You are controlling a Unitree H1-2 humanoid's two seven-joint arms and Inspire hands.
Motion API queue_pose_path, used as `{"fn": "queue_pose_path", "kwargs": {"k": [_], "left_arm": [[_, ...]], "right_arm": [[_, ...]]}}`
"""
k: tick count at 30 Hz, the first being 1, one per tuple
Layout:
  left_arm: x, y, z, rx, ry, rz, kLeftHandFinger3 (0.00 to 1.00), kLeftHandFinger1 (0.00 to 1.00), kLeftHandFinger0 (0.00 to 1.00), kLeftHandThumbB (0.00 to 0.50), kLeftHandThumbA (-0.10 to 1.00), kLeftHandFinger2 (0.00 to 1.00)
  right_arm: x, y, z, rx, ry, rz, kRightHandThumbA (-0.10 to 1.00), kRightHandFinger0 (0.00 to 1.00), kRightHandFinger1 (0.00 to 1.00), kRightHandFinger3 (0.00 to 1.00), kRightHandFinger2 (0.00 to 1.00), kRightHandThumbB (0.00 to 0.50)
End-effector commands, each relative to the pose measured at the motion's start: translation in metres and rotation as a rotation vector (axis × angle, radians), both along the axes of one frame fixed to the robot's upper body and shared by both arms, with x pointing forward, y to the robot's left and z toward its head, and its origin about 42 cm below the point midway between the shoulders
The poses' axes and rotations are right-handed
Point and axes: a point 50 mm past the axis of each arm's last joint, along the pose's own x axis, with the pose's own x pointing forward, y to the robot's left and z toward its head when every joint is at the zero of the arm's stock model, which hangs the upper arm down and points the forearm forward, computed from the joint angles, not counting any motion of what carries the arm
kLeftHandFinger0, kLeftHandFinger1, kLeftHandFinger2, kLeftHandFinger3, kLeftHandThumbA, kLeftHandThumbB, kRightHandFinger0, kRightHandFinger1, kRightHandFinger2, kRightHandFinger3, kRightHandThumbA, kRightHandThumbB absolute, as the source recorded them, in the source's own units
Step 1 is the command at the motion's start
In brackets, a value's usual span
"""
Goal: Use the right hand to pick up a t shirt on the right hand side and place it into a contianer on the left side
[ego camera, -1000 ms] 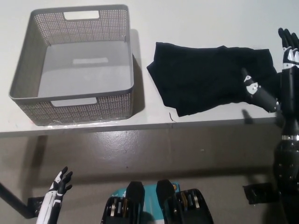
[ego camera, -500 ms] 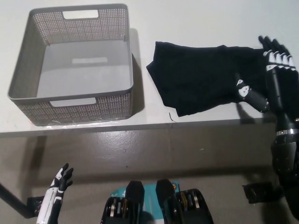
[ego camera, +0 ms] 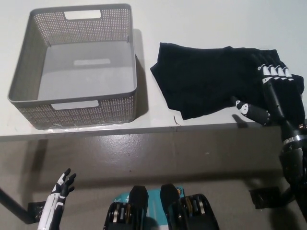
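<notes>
A black t shirt (ego camera: 211, 79) lies flat on the right part of the white table (ego camera: 201, 24). My black right hand (ego camera: 271, 93) is open and hovers over the shirt's right end, fingers spread and pointing away, thumb out to the left near the table's front edge. It holds nothing. A grey perforated basket (ego camera: 122, 52) stands on the left of the table, with nothing inside. My white left hand (ego camera: 60, 189) hangs low at the bottom left, below the table, fingers apart.
The table's front edge (ego camera: 144, 130) runs across the middle of the view, with grey floor below it. A gap of bare tabletop separates the basket and the shirt.
My right hand has moved left and inward, from the shirt's far right edge to over its right end. The shirt and basket have not moved.
</notes>
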Motion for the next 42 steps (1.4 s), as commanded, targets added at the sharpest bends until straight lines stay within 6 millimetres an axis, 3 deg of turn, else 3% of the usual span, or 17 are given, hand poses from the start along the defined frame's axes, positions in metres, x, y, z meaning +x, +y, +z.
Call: {"fn": "queue_pose_path", "kwargs": {"k": [1, 5, 11, 21, 31, 42], "left_arm": [[0.009, 0.005, 0.014, 0.021, -0.064, -0.028, 1.0, 1.0, 1.0, 0.261, 1.0, 0.99], [0.011, 0.004, 0.016, 0.032, -0.067, -0.03, 1.0, 1.0, 1.0, 0.271, 1.0, 0.99], [0.014, 0.003, 0.018, 0.025, -0.072, -0.04, 1.0, 1.0, 0.99, 0.261, 1.0, 0.99], [0.016, 0.005, 0.023, 0.042, -0.055, -0.042, 1.0, 1.0, 1.0, 0.294, 1.0, 1.0], [0.021, 0.004, 0.029, 0.073, -0.04, -0.043, 1.0, 1.0, 1.0, 0.296, 1.0, 1.0], [0.032, 0.005, 0.033, 0.066, -0.078, -0.049, 1.0, 1.0, 1.0, 0.269, 1.0, 1.0]], "right_arm": [[0.008, 0.001, 0.012, -0.044, 0.01, 0.01, 0.83, 1.0, 1.0, 1.0, 1.0, 0.5], [0.016, 0.007, 0.012, -0.051, 0.018, 0.009, 0.8, 1.0, 1.0, 1.0, 1.0, 0.5], [0.03, 0.018, 0.013, -0.059, 0.025, 0.024, 0.82, 1.0, 1.0, 1.0, 1.0, 0.5], [0.05, 0.037, 0.012, -0.059, 0.084, 0.052, 0.86, 1.0, 1.0, 1.0, 1.0, 0.5], [0.063, 0.027, 0.003, -0.057, 0.124, 0.012, 0.84, 1.0, 1.0, 1.0, 1.0, 0.5], [0.071, 0.004, -0.01, -0.089, 0.185, -0.064, 0.96, 1.0, 1.0, 1.0, 1.0, 0.5]]}}
